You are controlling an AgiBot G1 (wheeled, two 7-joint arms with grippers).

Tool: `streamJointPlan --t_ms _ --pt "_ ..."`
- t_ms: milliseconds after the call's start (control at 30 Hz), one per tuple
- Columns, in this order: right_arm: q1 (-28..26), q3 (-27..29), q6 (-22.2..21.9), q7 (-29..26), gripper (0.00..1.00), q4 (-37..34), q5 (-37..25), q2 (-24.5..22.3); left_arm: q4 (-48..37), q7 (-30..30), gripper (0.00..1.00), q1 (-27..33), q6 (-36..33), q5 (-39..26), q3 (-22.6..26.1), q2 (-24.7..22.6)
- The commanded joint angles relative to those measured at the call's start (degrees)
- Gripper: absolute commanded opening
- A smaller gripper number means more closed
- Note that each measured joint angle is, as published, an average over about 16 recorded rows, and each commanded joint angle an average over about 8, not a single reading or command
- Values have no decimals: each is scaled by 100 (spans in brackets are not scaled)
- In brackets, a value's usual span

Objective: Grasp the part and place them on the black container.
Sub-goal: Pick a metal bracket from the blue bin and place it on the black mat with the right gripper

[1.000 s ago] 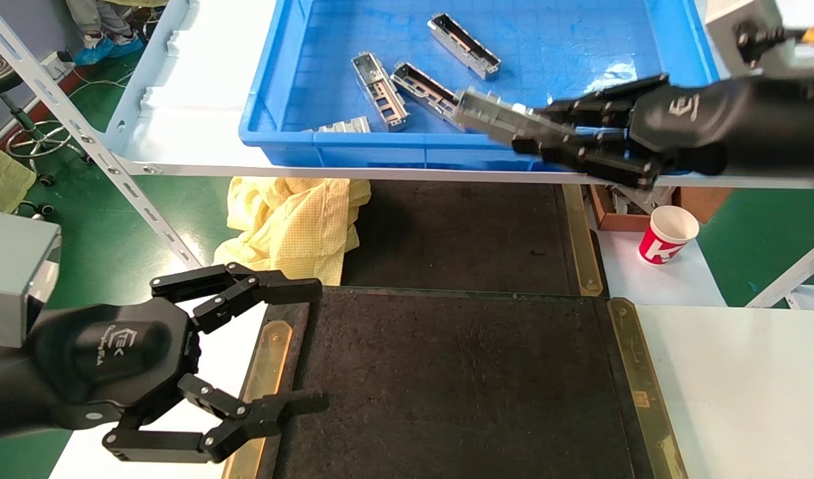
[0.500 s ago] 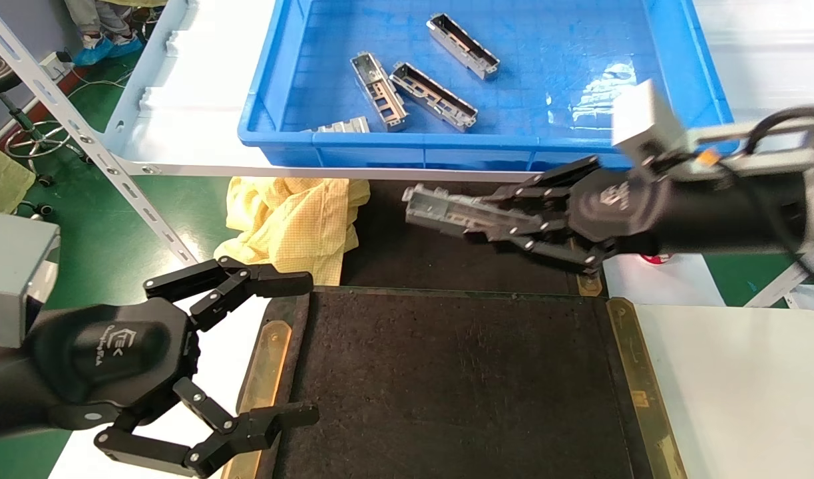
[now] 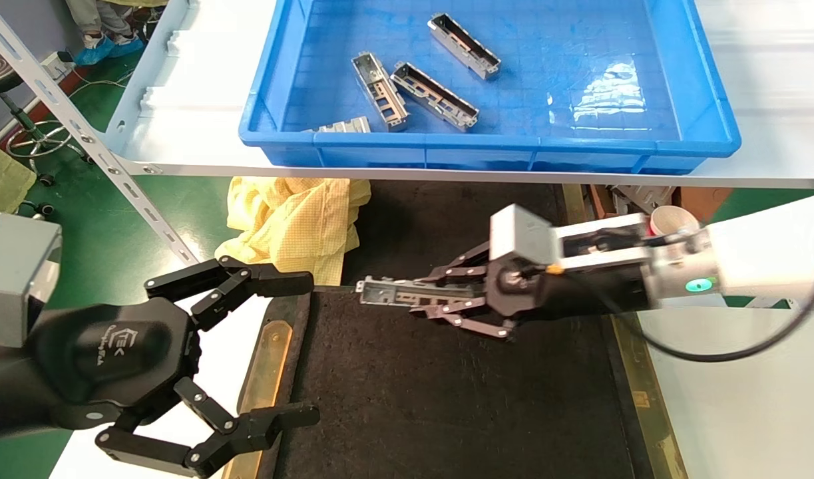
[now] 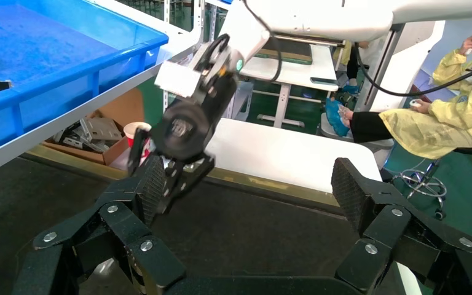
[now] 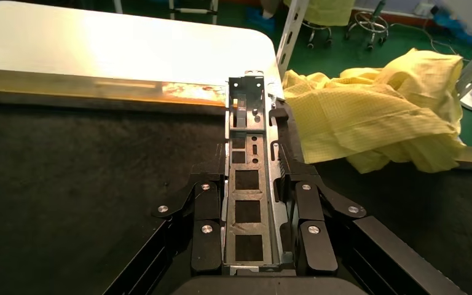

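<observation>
My right gripper [image 3: 440,301] is shut on a silver-grey trough-shaped part [image 3: 397,291] and holds it low over the far edge of the black container [image 3: 446,399]. In the right wrist view the part [image 5: 247,184] lies lengthwise between the fingers [image 5: 204,215], its slots showing the dark tray below. My left gripper [image 3: 283,352] is open and empty at the tray's left edge; its pads [image 4: 350,190] stand wide apart. Several more parts [image 3: 433,96] lie in the blue crate [image 3: 706,100].
A yellow cloth [image 3: 293,219] lies beyond the tray's far left corner. A red and white paper cup [image 3: 666,219] sits behind my right arm. The crate rests on a white shelf [image 3: 180,133] above a second dark mat. A white table [image 3: 746,399] lies right of the tray.
My right gripper carried the part out of the blue crate, down and toward me, to the far edge of the black tray. The left gripper stayed almost still.
</observation>
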State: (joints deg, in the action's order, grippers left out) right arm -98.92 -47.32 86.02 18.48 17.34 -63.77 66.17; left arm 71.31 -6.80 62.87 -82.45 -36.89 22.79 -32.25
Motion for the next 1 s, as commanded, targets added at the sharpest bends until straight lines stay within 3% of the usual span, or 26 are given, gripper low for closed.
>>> streamJointPlan --t_ms 33,267,500,733,1000 --pt "47 -26 -79 200 0 -190 -36 199 0 0 100 0 0 0 0 0" --pt "208 -52 -461 696 0 -760 -77 820 0 0 100 0 0 0 0 0" --pt "428 -53 -994 963 0 -1034 -60 1110 0 0 100 0 0 0 0 0" --pt "778 -121 -1703 968 0 -713 -18 1179 0 0 100 0 0 0 0 0" --pt "1073 -328 -2098 765 0 -155 78 1190 0 0 100 0 0 0 0 0"
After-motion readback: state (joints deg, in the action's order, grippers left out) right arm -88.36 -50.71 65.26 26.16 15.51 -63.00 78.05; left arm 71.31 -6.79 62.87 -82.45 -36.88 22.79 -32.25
